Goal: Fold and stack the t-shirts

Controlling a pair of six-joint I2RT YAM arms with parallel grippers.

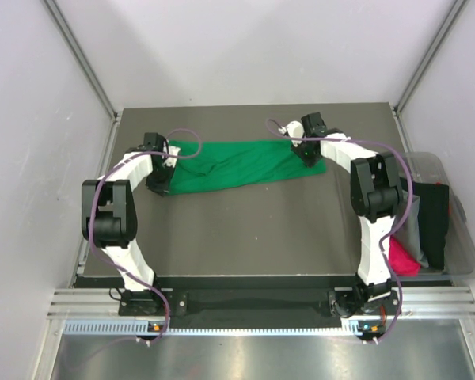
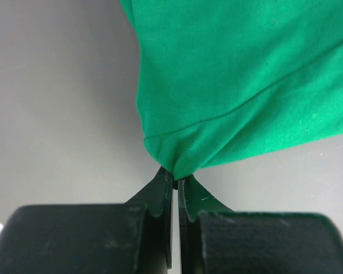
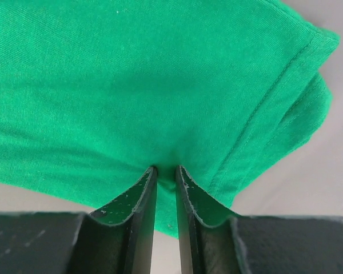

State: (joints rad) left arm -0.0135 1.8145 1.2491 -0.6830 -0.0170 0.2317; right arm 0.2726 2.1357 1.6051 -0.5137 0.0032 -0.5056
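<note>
A bright green t-shirt (image 1: 237, 165) lies stretched in a long band across the far half of the table, folded lengthwise and wrinkled. At its left end my left gripper (image 1: 160, 182) is shut on a bunched corner; in the left wrist view the jaws (image 2: 175, 174) meet with green t-shirt (image 2: 234, 85) cloth pinched at the tips. At the right end, near a hemmed edge, my right gripper (image 1: 306, 152) presses down into the cloth. The right wrist view shows its jaws (image 3: 166, 169) narrowly apart with a ridge of green t-shirt (image 3: 131, 85) cloth caught between them.
A clear plastic bin (image 1: 463, 252) stands off the table's right edge, holding a black t-shirt (image 1: 435, 222), a magenta-pink one (image 1: 402, 257) and some grey cloth. Grey walls enclose the table on three sides. Both arm bases sit at the near edge.
</note>
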